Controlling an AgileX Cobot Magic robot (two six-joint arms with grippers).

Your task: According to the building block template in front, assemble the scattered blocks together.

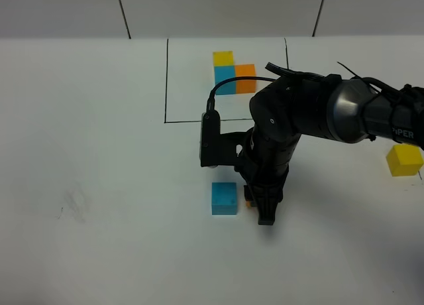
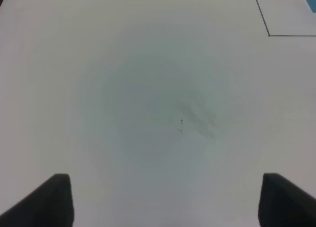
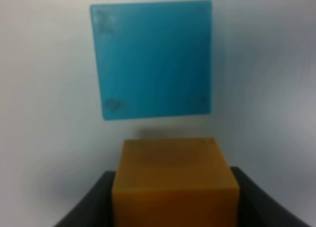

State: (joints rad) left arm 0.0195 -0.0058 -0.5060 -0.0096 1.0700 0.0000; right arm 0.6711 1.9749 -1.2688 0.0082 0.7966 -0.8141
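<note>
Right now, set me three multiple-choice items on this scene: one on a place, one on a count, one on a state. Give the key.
1. The loose yellow cube lies:
A. alone at the far right of the high view
B. inside the drawn frame
C. in a hand

2. Cubes in the framed template:
A. two
B. three
C. four

3. The right hand is:
A. open and empty
B. shut on the orange cube
C. shut on a blue cube

Key:
1 A, it stands by itself near the right edge.
2 B, yellow, blue and orange join in an L.
3 B, the right wrist view shows the orange cube clamped in it.
</note>
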